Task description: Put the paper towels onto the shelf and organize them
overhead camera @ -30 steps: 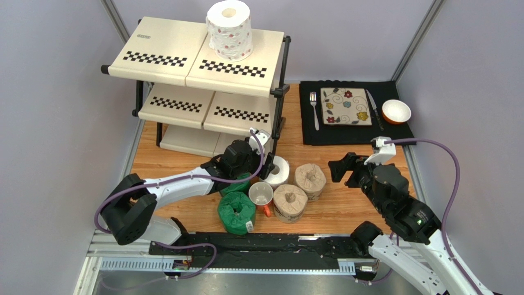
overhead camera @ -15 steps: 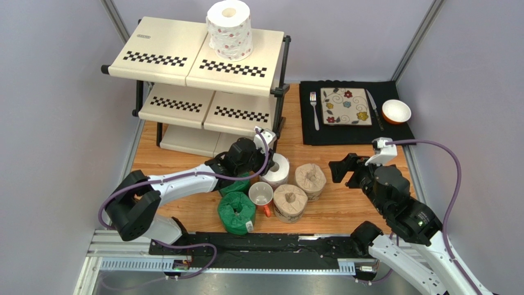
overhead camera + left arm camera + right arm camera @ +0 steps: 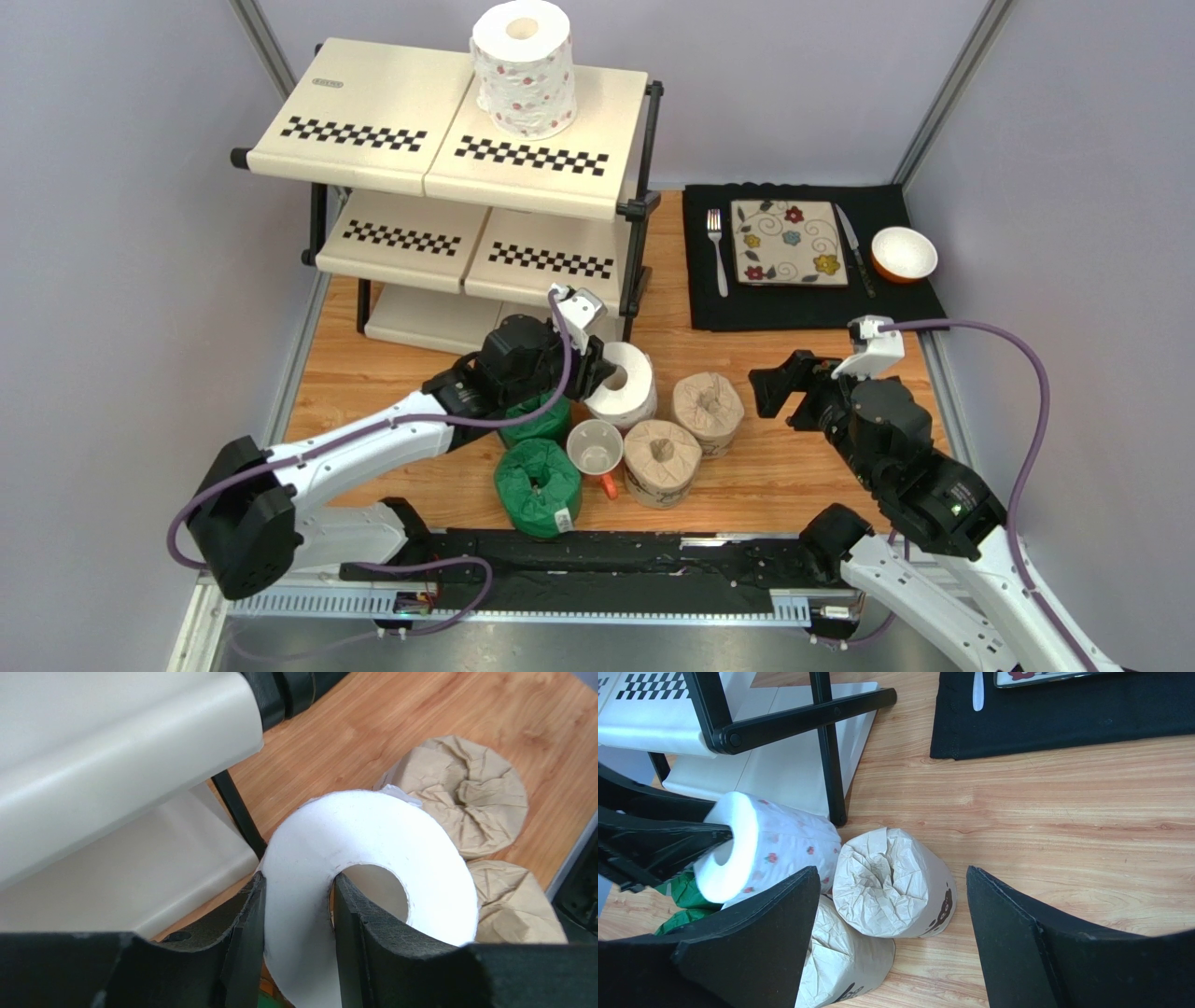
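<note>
The three-tier shelf stands at the back left, with one floral white roll on its top tier. My left gripper is shut on the second floral roll. In the left wrist view one finger is inside the core and the other is outside the wall of this roll. The roll is tilted beside the shelf's post. Two tan rolls and two green rolls stand on the table. My right gripper is open, hovering by the tan roll.
A white mug with a red handle stands between the green and tan rolls. A black placemat at the back right holds a floral plate, a fork, a knife and an orange bowl. Grey walls close in both sides.
My left arm has swung a little to the left and the floral roll in its gripper has tipped and come up from the table. The right arm has not moved.
</note>
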### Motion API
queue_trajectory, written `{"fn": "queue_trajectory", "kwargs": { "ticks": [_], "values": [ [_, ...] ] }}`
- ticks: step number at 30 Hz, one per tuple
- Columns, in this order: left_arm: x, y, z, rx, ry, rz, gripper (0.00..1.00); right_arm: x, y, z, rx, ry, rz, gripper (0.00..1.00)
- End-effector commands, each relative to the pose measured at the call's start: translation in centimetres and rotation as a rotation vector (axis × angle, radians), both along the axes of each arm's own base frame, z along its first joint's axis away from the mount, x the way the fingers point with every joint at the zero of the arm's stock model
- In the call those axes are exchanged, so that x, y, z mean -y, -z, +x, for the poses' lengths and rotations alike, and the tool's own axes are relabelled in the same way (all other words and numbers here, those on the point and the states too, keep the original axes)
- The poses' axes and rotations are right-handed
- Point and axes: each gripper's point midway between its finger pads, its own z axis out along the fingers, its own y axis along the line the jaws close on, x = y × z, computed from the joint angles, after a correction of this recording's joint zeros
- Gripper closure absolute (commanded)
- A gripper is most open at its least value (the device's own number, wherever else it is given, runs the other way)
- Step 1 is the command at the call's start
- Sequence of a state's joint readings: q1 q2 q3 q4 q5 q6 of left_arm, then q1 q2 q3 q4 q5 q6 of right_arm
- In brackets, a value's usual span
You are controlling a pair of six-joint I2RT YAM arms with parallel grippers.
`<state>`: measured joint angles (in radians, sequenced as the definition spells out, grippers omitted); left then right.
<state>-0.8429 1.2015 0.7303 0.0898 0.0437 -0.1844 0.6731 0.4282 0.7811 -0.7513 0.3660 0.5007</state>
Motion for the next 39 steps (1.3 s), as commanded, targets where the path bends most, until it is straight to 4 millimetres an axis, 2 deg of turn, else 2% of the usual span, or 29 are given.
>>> {"fn": "queue_trajectory", "kwargs": {
  "ticks": [1,11,20,30,33,34,36,37,39],
  "values": [
    [-0.1,-4.0,-1.3,0.053,0.038,-0.099,0.68,-0.3,-0.2,0.2,0.009,0.002,0.031,0.2],
    [-2.9,-7.8,-3.5,0.088,0.022,-0.149,0.69,-0.5,-0.1,0.2,0.005,0.001,0.042,0.2],
    [-6.1,-13.5,-5.6,0.17,-0.019,-0.262,0.7,-1.0,-0.1,0.5,0.005,-0.013,0.039,0.2],
    [-9.6,-22.0,-7.1,0.328,-0.079,-0.418,0.71,-1.0,-0.4,0.4,0.015,-0.023,0.04,0.2],
    [-10.5,-25.3,-7.3,0.395,-0.095,-0.46,0.71,-0.9,-0.4,0.3,0.018,-0.022,0.038,0.2],
    [-11.0,-27.2,-7.6,0.433,-0.098,-0.477,0.71,-0.9,-0.5,0.3,0.017,-0.024,0.038,0.2],
    [-11.1,-28.8,-7.5,0.458,-0.099,-0.481,0.71,-0.9,-0.6,0.2,0.021,-0.021,0.045,0.2],
    [-11.5,-30.8,-7.9,0.492,-0.093,-0.502,0.71,-0.9,-0.6,0.2,0.019,-0.023,0.047,0.2],
    [-11.2,-32.2,-7.9,0.519,-0.081,-0.506,0.71,-0.9,-0.7,0.1,0.02,-0.023,0.053,0.2]
  ]
}}
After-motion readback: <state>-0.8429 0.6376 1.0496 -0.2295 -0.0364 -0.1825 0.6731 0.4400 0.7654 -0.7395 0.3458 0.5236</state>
